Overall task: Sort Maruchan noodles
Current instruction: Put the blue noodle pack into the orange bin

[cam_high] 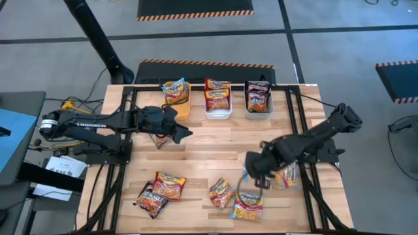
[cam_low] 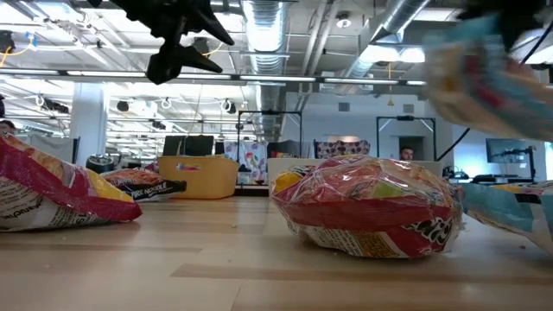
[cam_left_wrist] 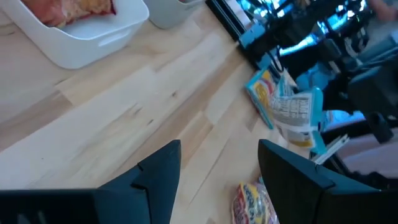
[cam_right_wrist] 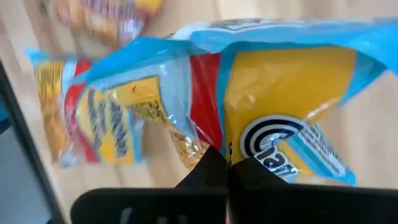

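Sorting partly done: packets already in the orange bin (cam_high: pixel 185 104), white bin (cam_high: pixel 217 112) and grey bin (cam_high: pixel 258 111). Near the white bin, left gripper (cam_high: pixel 184 133) half open, empty. Well away from it, right gripper (cam_right_wrist: pixel 225 167) pinched shut on a yellow-and-blue packet (cam_right_wrist: pixel 292 93). About half a dozen loose packets (cam_high: pixel 169 186) left.

Two dark, matte-black jointed robot arms, one per table side.
The left arm (cam_high: pixel 98 124) bears white "TROSSEN" lettering along its link; the right arm (cam_high: pixel 313 140) looks plain black. Left gripper fingers (cam_left_wrist: pixel 158 177) are flat, angular black plates.
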Motion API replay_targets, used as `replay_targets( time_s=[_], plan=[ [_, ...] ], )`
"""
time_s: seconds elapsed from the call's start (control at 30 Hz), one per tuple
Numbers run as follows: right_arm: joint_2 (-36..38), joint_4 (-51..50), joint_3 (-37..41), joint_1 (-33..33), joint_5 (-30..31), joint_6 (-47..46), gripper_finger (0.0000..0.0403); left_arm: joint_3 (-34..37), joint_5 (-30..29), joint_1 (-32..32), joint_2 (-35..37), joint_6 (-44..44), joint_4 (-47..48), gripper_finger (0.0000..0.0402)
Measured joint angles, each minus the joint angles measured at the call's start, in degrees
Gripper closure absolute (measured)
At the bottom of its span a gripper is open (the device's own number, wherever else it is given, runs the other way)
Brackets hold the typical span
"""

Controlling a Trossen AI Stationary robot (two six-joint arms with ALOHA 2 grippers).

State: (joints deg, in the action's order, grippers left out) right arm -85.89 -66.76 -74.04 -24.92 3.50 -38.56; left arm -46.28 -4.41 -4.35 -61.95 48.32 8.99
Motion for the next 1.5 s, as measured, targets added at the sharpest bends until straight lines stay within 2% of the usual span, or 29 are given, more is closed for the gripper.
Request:
replay_targets(
  time_s=[0.27,0.47,0.73,1.07,1.33,1.5],
  plan=[
    [-4.5,-1.3,-10.0,9.7,6.0,17.6,0.0398,0.0,0.0,-1.8,0.0,1.1,0.0,0.02],
    [-10.5,-3.0,-17.1,14.9,9.5,26.0,0.0398,0.0,-0.9,-3.1,0.0,2.0,-0.7,0.02],
    [-18.2,-4.7,-24.8,18.8,14.5,33.1,0.0398,0.0,-2.7,-3.5,0.0,1.6,-4.8,0.02],
    [-25.1,-5.1,-33.2,20.5,14.8,40.0,0.0398,0.0,-3.8,-3.5,0.0,0.5,-6.1,0.02],
    [-25.2,-1.1,-34.5,21.0,14.7,43.2,0.0398,0.0,-3.8,-3.5,-1.9,0.6,-6.7,0.02],
    [-25.2,-1.7,-34.6,21.8,14.8,43.1,0.0398,0.0,-0.5,-3.5,-6.5,0.1,-13.9,0.02]
  ],
)
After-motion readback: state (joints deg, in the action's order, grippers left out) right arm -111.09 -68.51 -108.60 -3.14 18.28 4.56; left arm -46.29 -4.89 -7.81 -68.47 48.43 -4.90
